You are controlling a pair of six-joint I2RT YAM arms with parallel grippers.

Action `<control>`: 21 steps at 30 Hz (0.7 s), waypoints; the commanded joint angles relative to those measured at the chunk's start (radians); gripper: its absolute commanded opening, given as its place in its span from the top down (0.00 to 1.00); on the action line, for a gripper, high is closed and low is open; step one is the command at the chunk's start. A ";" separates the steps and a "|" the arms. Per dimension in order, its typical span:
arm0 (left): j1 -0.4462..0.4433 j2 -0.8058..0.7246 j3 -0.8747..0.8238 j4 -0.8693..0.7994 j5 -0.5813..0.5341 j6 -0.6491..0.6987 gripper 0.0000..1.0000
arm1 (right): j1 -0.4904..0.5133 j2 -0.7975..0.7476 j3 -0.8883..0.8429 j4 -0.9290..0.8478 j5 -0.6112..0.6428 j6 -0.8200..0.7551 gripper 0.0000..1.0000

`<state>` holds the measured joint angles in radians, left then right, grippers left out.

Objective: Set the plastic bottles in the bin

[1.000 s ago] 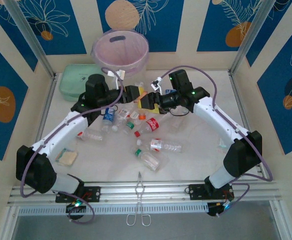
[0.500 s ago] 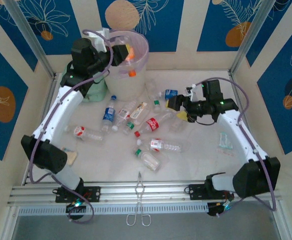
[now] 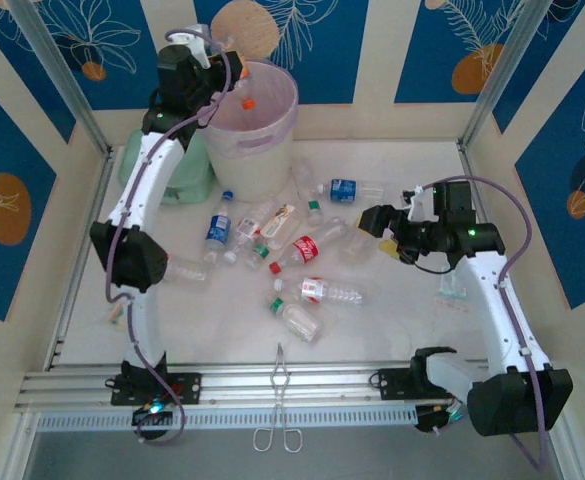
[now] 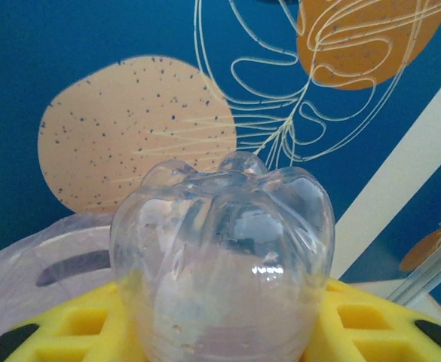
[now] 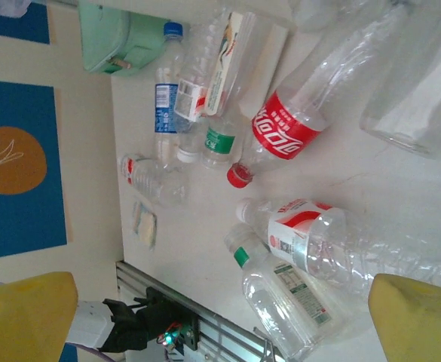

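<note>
**Two-arm bench, seen from above and from both wrists.** The left gripper [image 3: 232, 84] is raised at the left rim of the round white plastic bin lined with a pinkish-lilac bag [image 3: 272, 128]. Its yellow pads [image 4: 77, 324] are clamped on a small clear plastic bottle with an orange cap [image 3: 245, 101], and the cap end is over the bin's opening. From the left wrist, the bottle's lobed base [image 4: 220, 226] faces the patterned blue wall, with the bag's edge [image 4: 24, 264] low at the left.

The right gripper [image 3: 385, 226] hangs over the right half of the white table [image 3: 402, 330]. Its jaws are spread wide with nothing between them, and its yellow fingertips [image 5: 24, 317] sit at opposite lower corners of the wrist view.

The other plastic bottles lie on their sides in a loose cluster at mid-table, in front of the bin:
- a blue-labelled bottle with a blue cap [image 3: 216, 228]
- a red-labelled bottle with a red cap [image 3: 307, 245]
- a second blue-labelled bottle [image 3: 344, 189], near the bin's right side
- a red-and-white-labelled bottle [image 3: 317, 291]
- a green-capped bottle [image 3: 294, 316], nearest the arm bases

A mint-green rectangular case [image 3: 162, 170] stands just beside the bin on its left, partly behind the left arm. A yellowish sponge block [image 5: 145, 223] lies near the table's left edge. Metal tongs [image 3: 279, 400] rest across the front rail.
</note>
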<state>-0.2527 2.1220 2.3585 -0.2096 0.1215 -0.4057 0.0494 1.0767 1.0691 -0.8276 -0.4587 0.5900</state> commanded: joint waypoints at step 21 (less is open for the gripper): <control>-0.004 0.265 0.275 -0.504 0.098 0.172 0.67 | -0.128 -0.075 -0.109 -0.134 0.011 -0.098 0.01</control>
<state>-0.2535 2.3734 2.6003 -0.6662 0.1905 -0.2680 -0.0700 1.0225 0.9802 -0.9119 -0.4461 0.5152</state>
